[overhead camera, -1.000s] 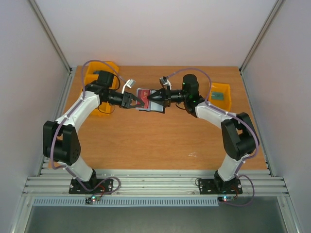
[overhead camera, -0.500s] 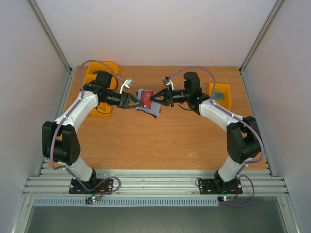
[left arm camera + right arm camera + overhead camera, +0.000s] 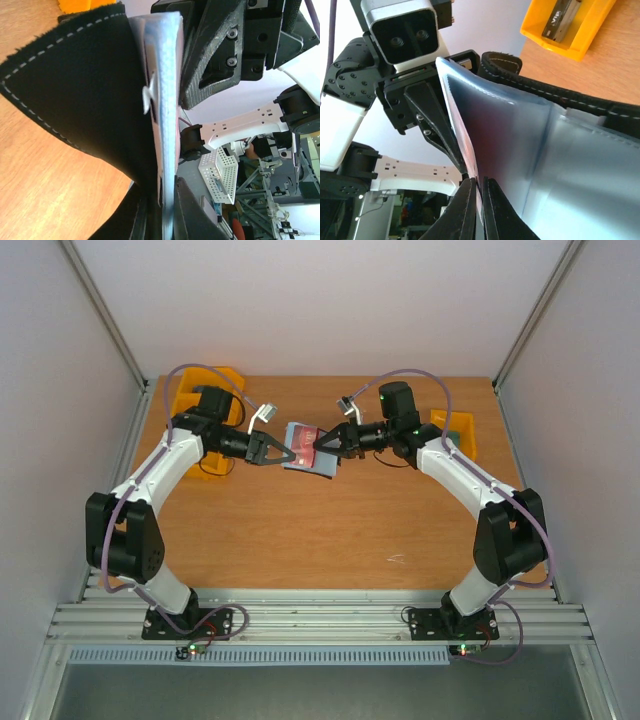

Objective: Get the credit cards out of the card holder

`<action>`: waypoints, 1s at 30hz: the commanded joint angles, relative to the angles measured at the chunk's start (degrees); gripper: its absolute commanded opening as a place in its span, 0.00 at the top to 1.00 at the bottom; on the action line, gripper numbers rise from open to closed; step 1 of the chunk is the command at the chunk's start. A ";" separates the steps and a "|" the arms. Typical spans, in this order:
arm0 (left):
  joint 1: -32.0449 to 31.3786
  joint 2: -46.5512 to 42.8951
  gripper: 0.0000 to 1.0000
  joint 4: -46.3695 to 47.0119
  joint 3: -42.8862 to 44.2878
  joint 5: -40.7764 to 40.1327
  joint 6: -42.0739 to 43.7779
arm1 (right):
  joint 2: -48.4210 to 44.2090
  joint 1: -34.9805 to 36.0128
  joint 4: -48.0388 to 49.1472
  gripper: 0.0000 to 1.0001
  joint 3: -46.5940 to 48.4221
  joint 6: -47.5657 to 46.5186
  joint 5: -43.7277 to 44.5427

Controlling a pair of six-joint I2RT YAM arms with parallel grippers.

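The card holder point(image 3: 318, 466) hangs in the air between both grippers, above the far middle of the table. My left gripper point(image 3: 288, 454) is shut on its left edge. The left wrist view shows the holder's black outside point(image 3: 75, 90) and blue-grey panel edge point(image 3: 169, 75) pinched in my left gripper point(image 3: 167, 210). My right gripper point(image 3: 322, 447) is shut on a red credit card point(image 3: 303, 436) standing against the holder's panel. In the right wrist view my right gripper point(image 3: 481, 192) clamps the thin red card edge point(image 3: 467, 145) next to the blue-grey inner panel point(image 3: 560, 165). A pale blue-white card is not distinguishable.
A yellow bin point(image 3: 192, 400) stands at the far left under the left arm. Another yellow bin point(image 3: 457, 436) with a dark item stands at the far right; a yellow bin also shows in the right wrist view point(image 3: 570, 25). Wooden table point(image 3: 330, 530), grey walls on both sides.
The right arm's elbow and wrist have swung to the right and its gripper has drawn back slightly. The holder has stayed between both grippers and the left arm has barely shifted.
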 commanded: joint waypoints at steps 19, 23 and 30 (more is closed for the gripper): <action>-1.82 -2.65 1.00 -5.49 5.70 2.49 6.89 | -3.84 1.35 -19.60 0.68 9.97 -18.14 6.49; -1.80 -2.55 1.00 -8.01 8.12 2.84 9.10 | -5.40 0.53 -25.08 0.67 10.22 -21.68 11.37; -2.00 -2.72 1.00 -7.70 7.87 2.94 8.83 | -5.17 0.90 -24.78 0.67 10.40 -21.70 10.67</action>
